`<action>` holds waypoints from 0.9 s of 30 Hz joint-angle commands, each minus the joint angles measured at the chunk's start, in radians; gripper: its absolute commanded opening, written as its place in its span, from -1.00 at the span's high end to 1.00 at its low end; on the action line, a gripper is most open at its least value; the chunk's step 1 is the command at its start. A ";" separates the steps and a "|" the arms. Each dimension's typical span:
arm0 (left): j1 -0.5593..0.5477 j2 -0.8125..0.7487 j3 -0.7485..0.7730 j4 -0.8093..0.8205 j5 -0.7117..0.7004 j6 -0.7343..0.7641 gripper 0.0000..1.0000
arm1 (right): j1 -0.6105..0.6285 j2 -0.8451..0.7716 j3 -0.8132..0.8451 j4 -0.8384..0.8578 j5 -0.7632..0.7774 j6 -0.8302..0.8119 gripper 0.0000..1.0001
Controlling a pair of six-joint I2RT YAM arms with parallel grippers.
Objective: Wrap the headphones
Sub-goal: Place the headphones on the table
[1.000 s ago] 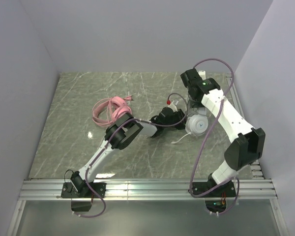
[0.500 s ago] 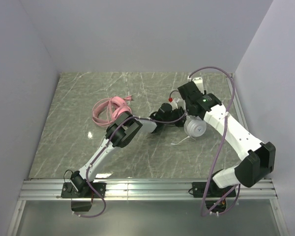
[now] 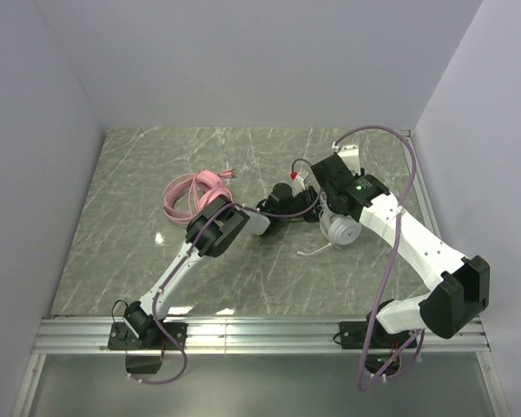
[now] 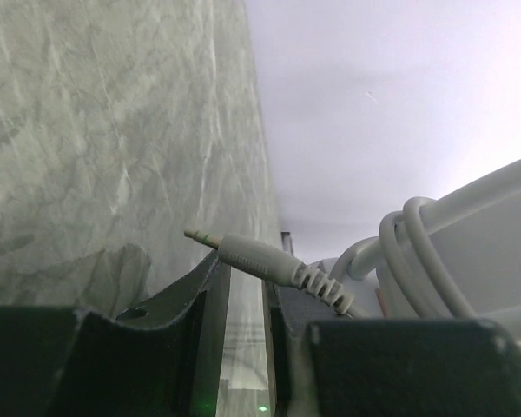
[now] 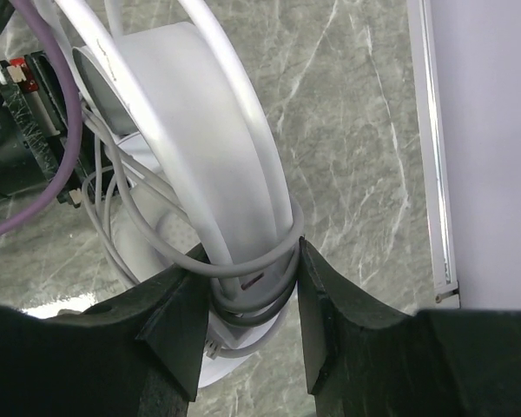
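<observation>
Right of centre on the counter (image 3: 122, 217), the right claw (image 5: 247, 280) clamps the white headphones (image 5: 217, 156) by the band. The cable plug is just beyond the left claw's tips; if it slips, the coils could unravel.

Top view: white headset (image 3: 341, 231) sits mostly under the right arm (image 3: 391, 228) — only one earcup shows. Pink headset (image 3: 189, 193) is partly behind the left arm (image 3: 215, 234). Left gripper (image 3: 291, 200) tips too small to read. Left wrist view: the plug (image 4: 260, 258) isn't pinched — headband (image 4: 491, 204) cut off at right edge.
</observation>
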 commanded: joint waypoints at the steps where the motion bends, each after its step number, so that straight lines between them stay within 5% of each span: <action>1: 0.039 0.069 -0.025 0.027 0.022 -0.039 0.46 | 0.019 -0.028 -0.020 0.005 -0.053 0.025 1.00; 11: 0.071 0.117 0.003 0.148 0.070 -0.189 0.46 | 0.061 -0.059 -0.037 -0.023 0.004 0.027 1.00; 27: 0.091 0.117 0.084 -0.105 0.148 -0.068 0.43 | 0.340 -0.027 -0.022 -0.141 0.272 0.079 1.00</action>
